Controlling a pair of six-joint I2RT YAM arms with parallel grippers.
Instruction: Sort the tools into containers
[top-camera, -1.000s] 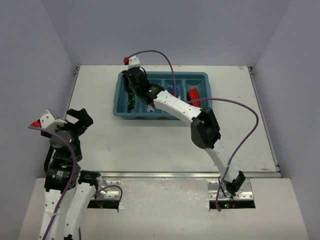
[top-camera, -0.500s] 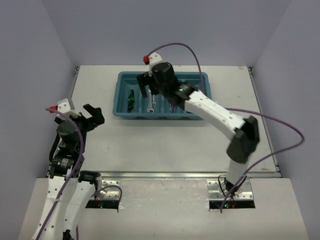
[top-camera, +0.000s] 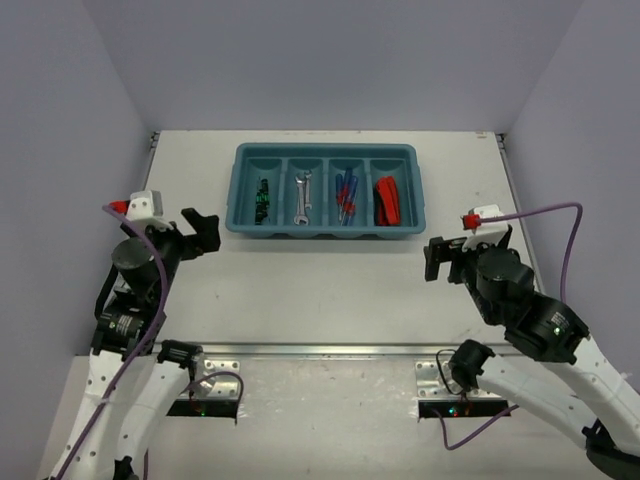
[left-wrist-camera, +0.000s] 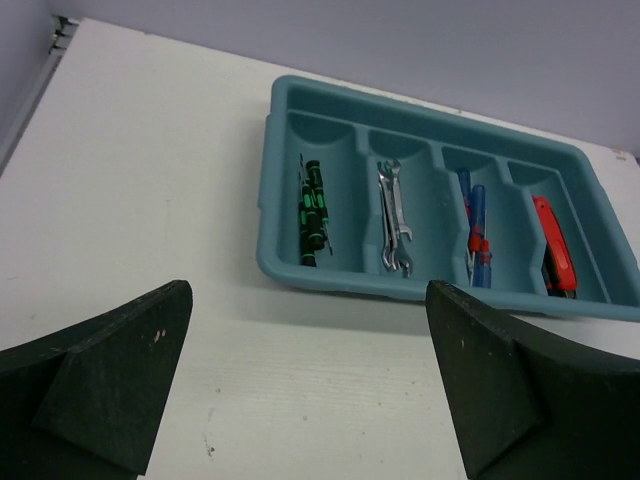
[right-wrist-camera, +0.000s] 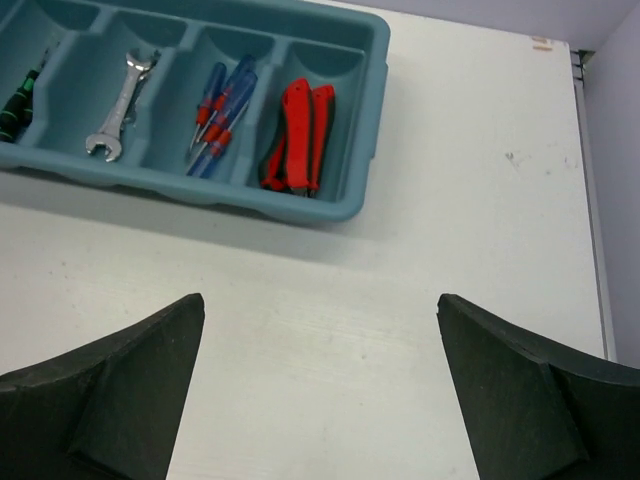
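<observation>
Right hand (top-camera: 438, 258) back over white table (top-camera: 330, 290)

White table (top-camera: 300, 290), pale lavender walls (top-camera: 330, 60)

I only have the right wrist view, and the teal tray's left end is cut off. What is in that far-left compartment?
Observer: The left wrist view shows black-and-green precision screwdrivers lying lengthwise in it.
Operator: Where is the left tool right now?
Observer: The left tool hovers open and empty over the table, off the tray's near left corner.
Operator: Is anything lying loose on that side?
Observer: The top view shows no tool lying outside the tray.
</observation>
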